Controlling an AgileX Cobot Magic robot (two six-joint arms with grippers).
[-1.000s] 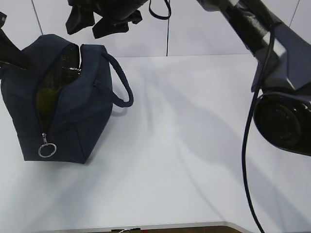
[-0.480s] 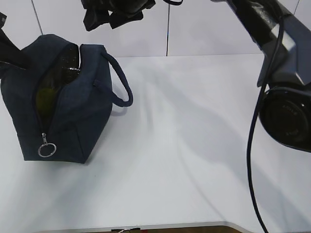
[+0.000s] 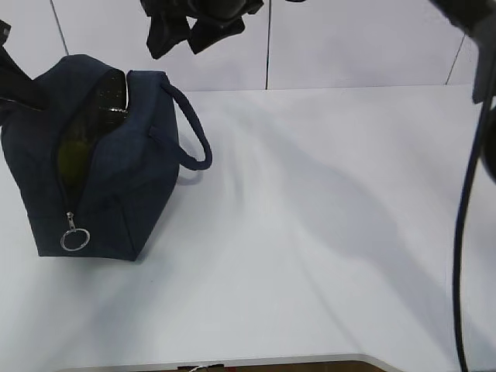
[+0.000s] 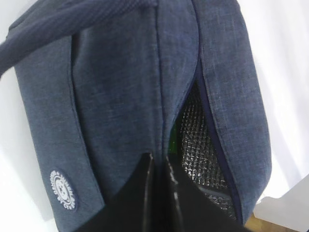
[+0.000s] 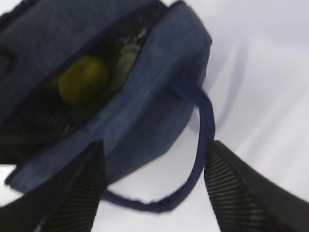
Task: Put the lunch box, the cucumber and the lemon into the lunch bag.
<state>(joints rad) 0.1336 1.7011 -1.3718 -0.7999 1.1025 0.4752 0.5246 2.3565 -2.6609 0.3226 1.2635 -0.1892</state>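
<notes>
On the bench's (image 3: pixel 310 232) left side your lunch bag (image 3: pixel 101 163) stands unzipped, the lemon (image 5: pixel 83 79) lying inside it. Your right claw (image 5: pixel 152 188) hangs above the bag, spread wide and empty. Your left claw (image 4: pixel 159 169) is pinched closed on the bag's fabric at the opening.

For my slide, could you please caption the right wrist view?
Open right claw above the unzipped lunch bag, lemon inside.

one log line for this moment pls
right tool: open, empty, above bag | left tool: pinching dark navy fabric lunch bag edge | yellow lemon: inside | zipper: open
</notes>
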